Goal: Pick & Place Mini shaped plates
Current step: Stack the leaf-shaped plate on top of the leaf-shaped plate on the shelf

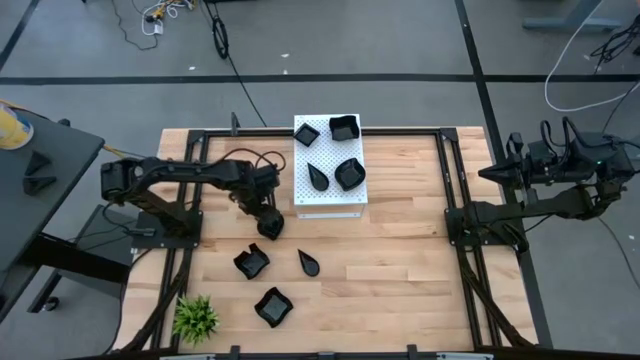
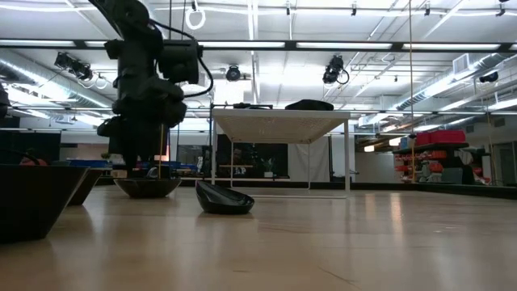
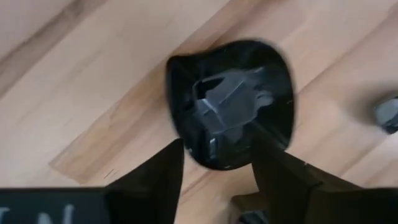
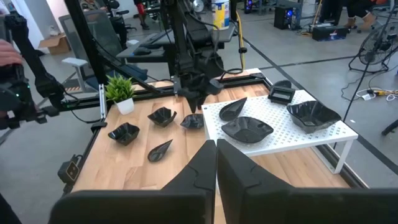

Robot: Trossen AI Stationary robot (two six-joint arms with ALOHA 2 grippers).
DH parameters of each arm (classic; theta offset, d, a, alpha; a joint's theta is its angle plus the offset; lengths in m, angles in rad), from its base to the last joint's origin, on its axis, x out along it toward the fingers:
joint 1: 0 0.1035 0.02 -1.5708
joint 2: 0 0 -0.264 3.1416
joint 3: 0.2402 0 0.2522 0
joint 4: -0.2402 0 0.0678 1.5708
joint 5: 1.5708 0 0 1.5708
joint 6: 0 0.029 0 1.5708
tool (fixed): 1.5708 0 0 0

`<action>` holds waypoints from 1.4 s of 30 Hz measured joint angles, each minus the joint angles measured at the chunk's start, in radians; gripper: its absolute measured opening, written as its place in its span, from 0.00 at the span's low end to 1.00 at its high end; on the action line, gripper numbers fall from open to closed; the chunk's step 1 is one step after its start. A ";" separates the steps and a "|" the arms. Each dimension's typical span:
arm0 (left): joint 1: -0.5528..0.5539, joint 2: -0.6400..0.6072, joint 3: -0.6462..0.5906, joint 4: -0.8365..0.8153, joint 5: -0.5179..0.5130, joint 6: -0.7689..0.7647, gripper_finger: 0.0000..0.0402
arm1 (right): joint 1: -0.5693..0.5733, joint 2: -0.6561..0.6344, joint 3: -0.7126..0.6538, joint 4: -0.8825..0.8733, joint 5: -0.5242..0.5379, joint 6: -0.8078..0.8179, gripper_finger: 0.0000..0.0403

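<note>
Item: rounded black mini plate (image 3: 233, 102), on the table just off the white perforated board's (image 1: 330, 195) 7 o'clock corner. I see left gripper (image 1: 270, 227) over it, fingers spread, straddling its rim. Right gripper (image 4: 216, 163) parked at 3 o'clock, fingers closed, empty.

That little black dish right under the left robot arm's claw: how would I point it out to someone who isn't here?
Start at the white board standing on the wooden table. Just off its front-left corner, on the wood, the left gripper hangs open right over one dish. It is rounded with one squared corner, and it is the floor-level dish nearest the board.
</note>
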 joint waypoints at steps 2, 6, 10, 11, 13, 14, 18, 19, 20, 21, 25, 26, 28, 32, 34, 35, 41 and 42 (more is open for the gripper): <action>0.000 0.000 -0.018 -0.001 -0.005 0.000 0.51 | 0.000 0.000 0.000 0.000 0.000 0.000 0.05; 0.000 0.000 -0.039 0.005 -0.013 0.000 0.56 | 0.000 0.000 0.000 0.000 0.000 0.000 0.05; 0.000 0.000 -0.062 0.044 -0.012 -0.019 0.57 | 0.000 0.000 0.000 0.000 0.000 0.000 0.05; 0.000 0.000 -0.068 0.055 -0.011 -0.020 0.56 | 0.000 0.000 0.000 0.000 0.000 0.000 0.05; 0.000 0.000 -0.083 0.072 -0.001 -0.023 0.56 | 0.000 0.000 0.000 0.000 0.000 0.000 0.05; 0.000 0.000 -0.090 0.076 0.000 -0.026 0.56 | 0.000 0.000 0.000 0.000 0.000 0.000 0.05; 0.000 0.001 -0.109 0.098 -0.004 -0.045 0.56 | 0.000 0.000 0.000 0.000 0.000 0.000 0.05; 0.000 0.001 -0.112 0.109 -0.004 -0.046 0.56 | 0.000 0.000 0.000 0.000 0.000 0.000 0.05; 0.000 0.001 -0.114 0.118 -0.004 -0.049 0.56 | 0.000 0.000 0.000 0.000 0.000 0.000 0.05; 0.000 0.001 -0.114 0.129 -0.002 -0.052 0.55 | 0.000 0.000 0.000 0.000 0.000 0.000 0.05; 0.000 0.001 -0.114 0.157 0.006 -0.082 0.55 | 0.000 0.000 0.000 0.000 0.000 0.000 0.05; 0.000 0.002 -0.114 0.157 0.004 -0.093 0.54 | 0.000 0.000 0.000 0.000 0.000 0.000 0.05; 0.001 0.004 -0.114 0.156 -0.003 -0.098 0.53 | 0.000 0.000 0.000 0.000 0.000 0.000 0.05; 0.000 0.005 -0.114 0.156 -0.016 -0.108 0.52 | 0.000 0.000 0.000 0.000 0.000 0.000 0.05; 0.001 0.004 -0.114 0.156 -0.027 -0.124 0.52 | 0.000 0.000 0.000 0.000 0.000 0.000 0.05; 0.001 0.004 -0.114 0.156 -0.027 -0.128 0.51 | 0.000 0.000 0.000 0.000 0.000 0.000 0.05; 0.000 0.004 -0.114 0.156 -0.057 -0.151 0.51 | 0.000 0.000 0.000 0.000 0.000 0.000 0.05; 0.000 0.004 -0.114 0.156 -0.060 -0.151 0.51 | 0.000 0.000 0.000 0.000 0.000 0.000 0.05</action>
